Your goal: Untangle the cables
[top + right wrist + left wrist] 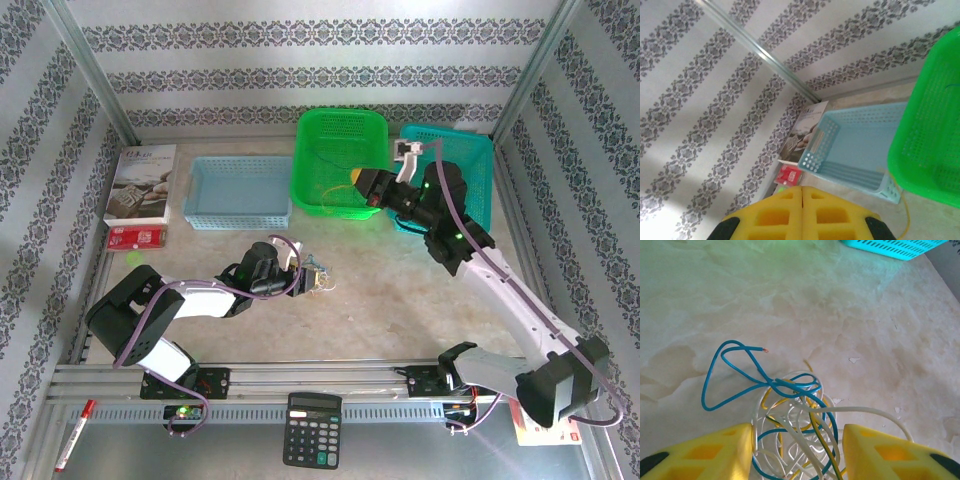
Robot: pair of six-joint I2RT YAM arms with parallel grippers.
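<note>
From above, the left gripper (302,264) lay low over the desk (380,300), just beside the cables (320,282), a small tangle of thin wires near the middle of the desk. The right gripper (360,179) was raised over the green basket (340,140), well apart from the cables. A teal basket (475,165) stood to the right of the green one and a light blue basket (240,190) to its left. A calculator (312,430) lay at the near edge.

In the left wrist view, the left gripper (797,452) stood about half open, its yellow fingers (705,452) on both sides of the cables (795,410). White, yellow and blue wires (725,375) lay crossed on the desk (815,305) between the fingers, and one blue loop reached out to the left.

In the right wrist view, the right gripper (802,210) was closed, its fingers pressed together. Beyond it were the light blue basket (855,150) and the green basket (930,135).
</note>
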